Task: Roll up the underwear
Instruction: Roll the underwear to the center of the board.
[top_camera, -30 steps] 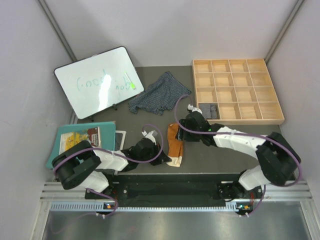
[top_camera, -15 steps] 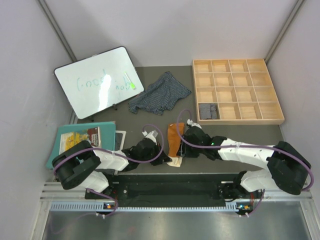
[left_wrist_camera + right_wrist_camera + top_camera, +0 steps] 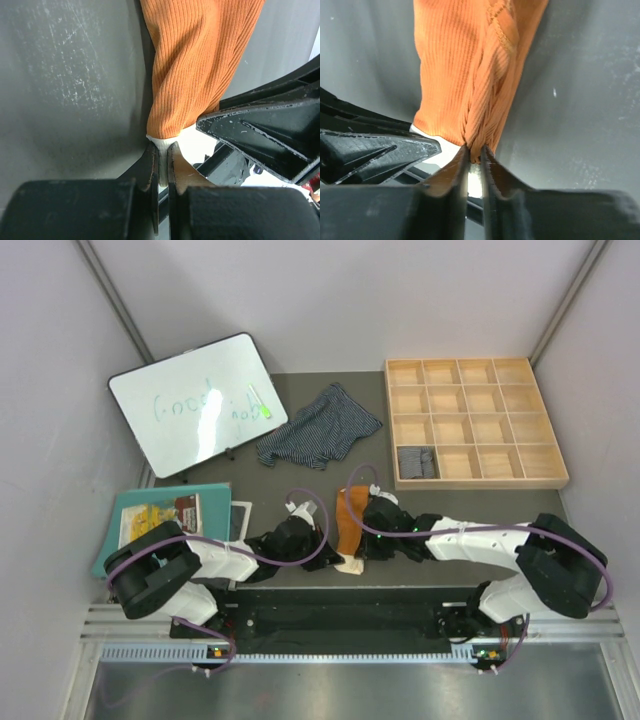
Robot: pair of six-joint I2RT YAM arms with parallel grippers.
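The rust-orange underwear (image 3: 348, 522), with its cream waistband, lies bunched lengthwise near the table's front edge. My left gripper (image 3: 335, 558) is shut on the cream waistband (image 3: 163, 150), at the left near corner of the orange cloth (image 3: 195, 65). My right gripper (image 3: 362, 544) is shut on a fold of the orange fabric (image 3: 465, 65), right beside the left one. A dark navy striped pair (image 3: 320, 428) lies spread at the back centre. A grey pair (image 3: 417, 461) sits folded in a tray compartment.
A wooden tray (image 3: 480, 483) with several compartments stands at the back right. A whiteboard (image 3: 195, 402) leans at the back left. A teal mat (image 3: 170, 491) with booklets lies at the front left, behind my left arm.
My right gripper came from beside the tray toward the front edge, reached the near end of the orange pair and shut on it. The left gripper kept its hold.
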